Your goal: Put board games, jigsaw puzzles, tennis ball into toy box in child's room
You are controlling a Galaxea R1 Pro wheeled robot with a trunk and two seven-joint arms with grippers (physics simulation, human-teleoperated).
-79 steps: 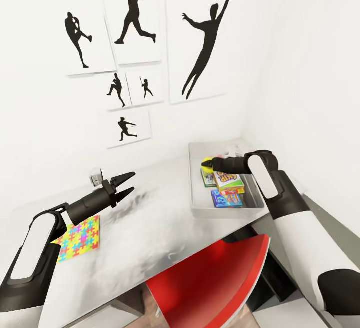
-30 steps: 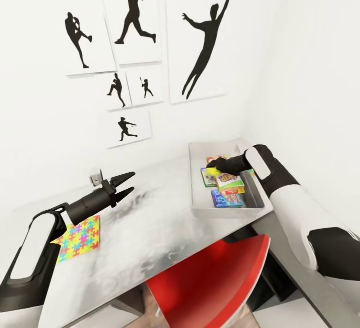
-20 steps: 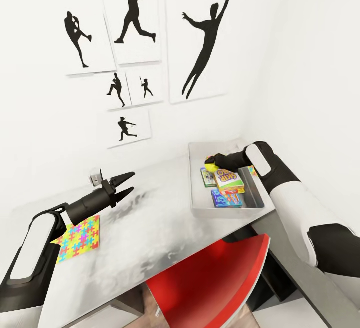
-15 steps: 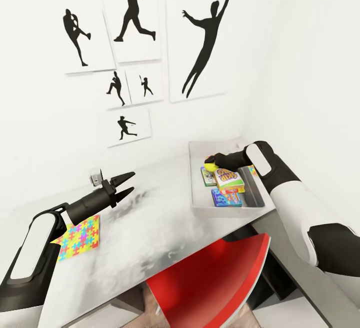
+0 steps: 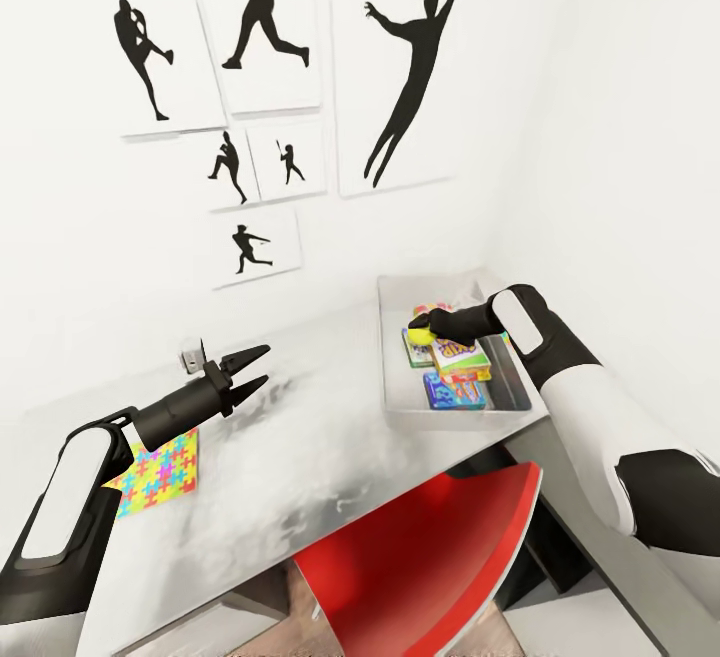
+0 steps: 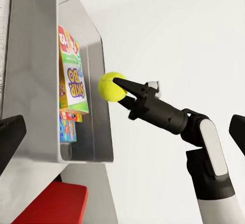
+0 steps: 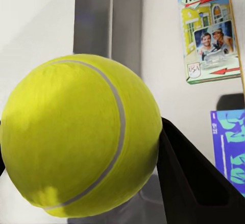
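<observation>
The yellow-green tennis ball [image 5: 418, 334] is pinched in my right gripper [image 5: 422, 330], which is shut on it and hovers over the far left part of the light grey toy box [image 5: 384, 357] on the table [image 5: 320, 437]. Up close, the tennis ball [image 7: 81, 137] hangs above the box floor. Inside the box lie the board games: the SKIP-BO box [image 5: 462, 357], a blue one [image 5: 452, 393] and a red-edged one [image 7: 209, 35]. My left gripper [image 5: 266, 362] is open above the table's middle. One jigsaw puzzle [image 5: 160, 472] lies flat under the left forearm.
A red chair [image 5: 430, 547] is tucked under the table's front edge. A small grey camera is mounted on the left gripper's wrist. White walls with black silhouette pictures [image 5: 400, 67] close off the back and right.
The whole picture has shifted as the head camera tilted. The right gripper kept the ball and drew slightly in over the toy box. The left arm has not moved.
</observation>
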